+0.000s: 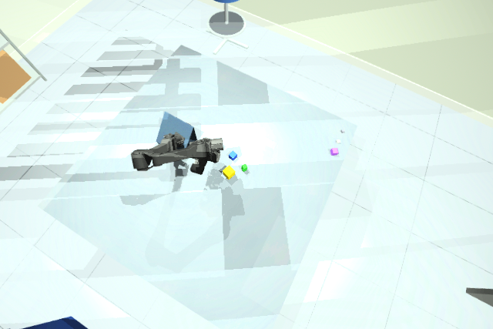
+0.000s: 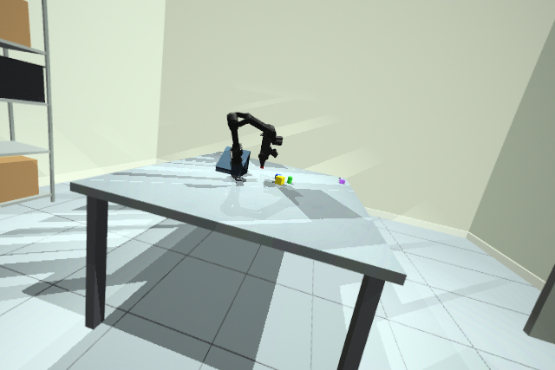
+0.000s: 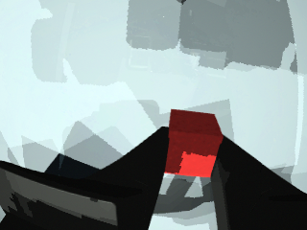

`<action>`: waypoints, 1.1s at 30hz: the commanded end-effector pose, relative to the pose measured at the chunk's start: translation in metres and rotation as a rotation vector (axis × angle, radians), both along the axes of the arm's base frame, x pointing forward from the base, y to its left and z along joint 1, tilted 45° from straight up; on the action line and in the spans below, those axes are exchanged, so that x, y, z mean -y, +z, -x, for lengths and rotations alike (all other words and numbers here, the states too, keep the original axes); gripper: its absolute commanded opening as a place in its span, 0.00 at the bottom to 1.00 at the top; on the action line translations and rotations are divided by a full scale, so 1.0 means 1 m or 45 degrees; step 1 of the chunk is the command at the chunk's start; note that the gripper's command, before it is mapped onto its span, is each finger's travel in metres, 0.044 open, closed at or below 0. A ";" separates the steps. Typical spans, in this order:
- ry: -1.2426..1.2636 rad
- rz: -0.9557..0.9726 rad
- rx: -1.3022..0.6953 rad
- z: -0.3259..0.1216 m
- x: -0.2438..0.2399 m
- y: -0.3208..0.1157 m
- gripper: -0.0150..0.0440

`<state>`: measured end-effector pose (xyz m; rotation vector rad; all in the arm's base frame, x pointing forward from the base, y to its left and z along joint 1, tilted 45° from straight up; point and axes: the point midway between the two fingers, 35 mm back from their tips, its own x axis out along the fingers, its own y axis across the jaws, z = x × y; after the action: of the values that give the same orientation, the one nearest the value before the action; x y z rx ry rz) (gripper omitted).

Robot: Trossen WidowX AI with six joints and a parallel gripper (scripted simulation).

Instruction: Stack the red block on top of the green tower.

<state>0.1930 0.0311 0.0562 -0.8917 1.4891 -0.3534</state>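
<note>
Gripping the red block, your hand is pinching it between nearly closed fingers, lifted above the surface; being a cube, it's showing no long axis.

The tool clamps the red block between its 2 dark fingers.
</note>
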 end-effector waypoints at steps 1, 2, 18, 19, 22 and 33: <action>-0.004 -0.011 0.010 0.001 -0.014 0.014 0.25; -0.004 -0.011 0.010 0.002 -0.017 0.017 0.25; 0.002 -0.014 0.007 -0.009 -0.033 0.023 0.25; 0.004 -0.014 0.007 -0.012 -0.036 0.022 0.25; 0.008 -0.017 0.005 -0.023 -0.044 0.021 0.25; 0.006 -0.019 0.009 -0.061 -0.070 0.013 0.25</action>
<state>0.2414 0.0934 0.0721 -0.8744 1.4835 -0.3432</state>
